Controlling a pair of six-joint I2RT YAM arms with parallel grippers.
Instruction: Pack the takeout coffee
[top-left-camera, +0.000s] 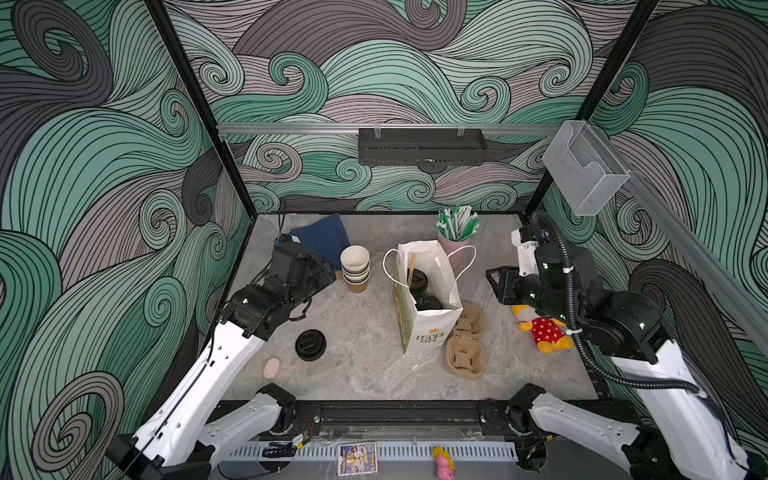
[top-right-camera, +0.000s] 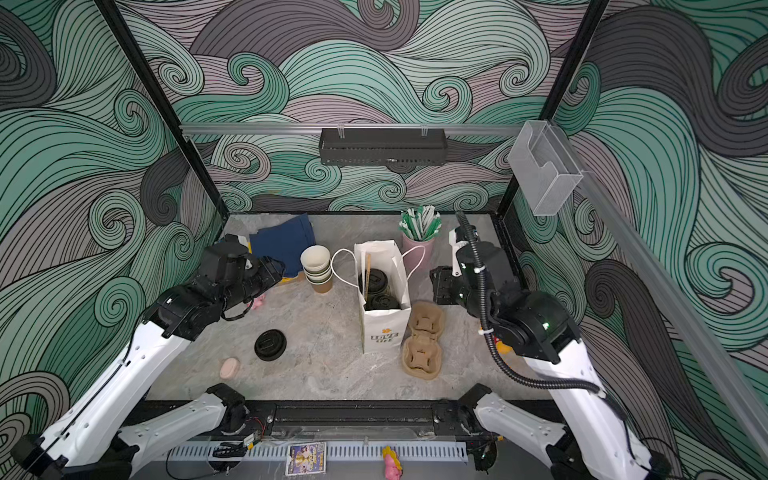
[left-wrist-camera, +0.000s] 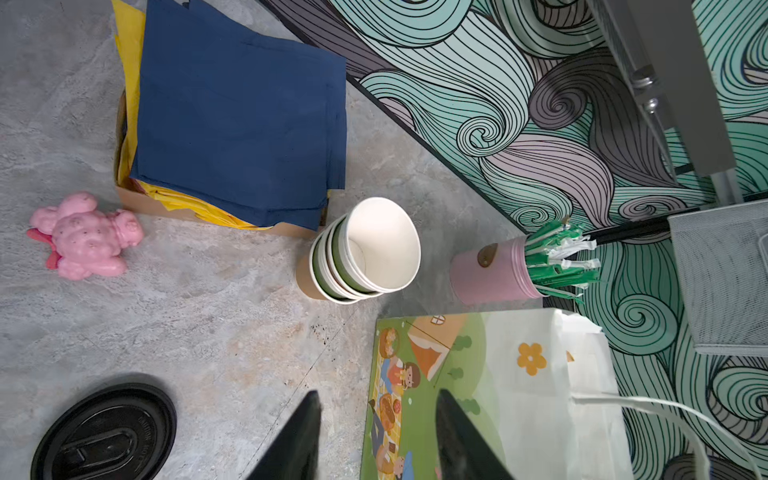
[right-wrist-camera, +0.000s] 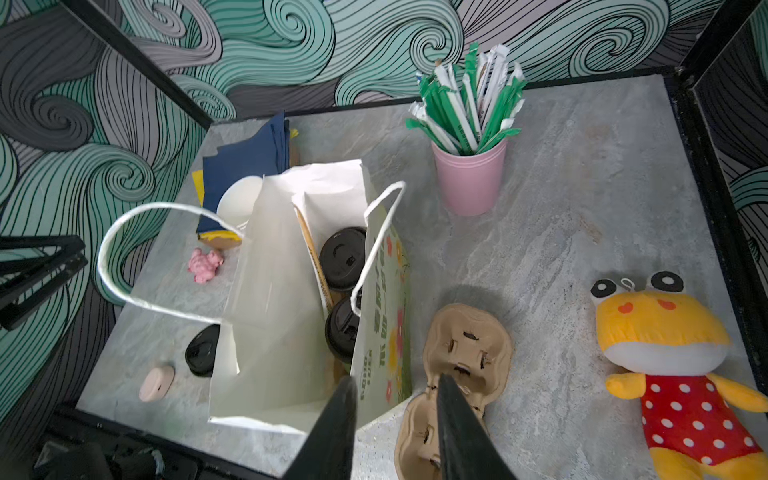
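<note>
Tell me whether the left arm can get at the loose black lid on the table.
Probably yes. The loose black lid lies flat on bare tabletop beside the left arm, with nothing on or against it, and the jaws stand open and empty.

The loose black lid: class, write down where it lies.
In both top views the loose black lid lies flat on the left side of the table, beside a small pink oval piece, left of the standing paper bag.
</note>
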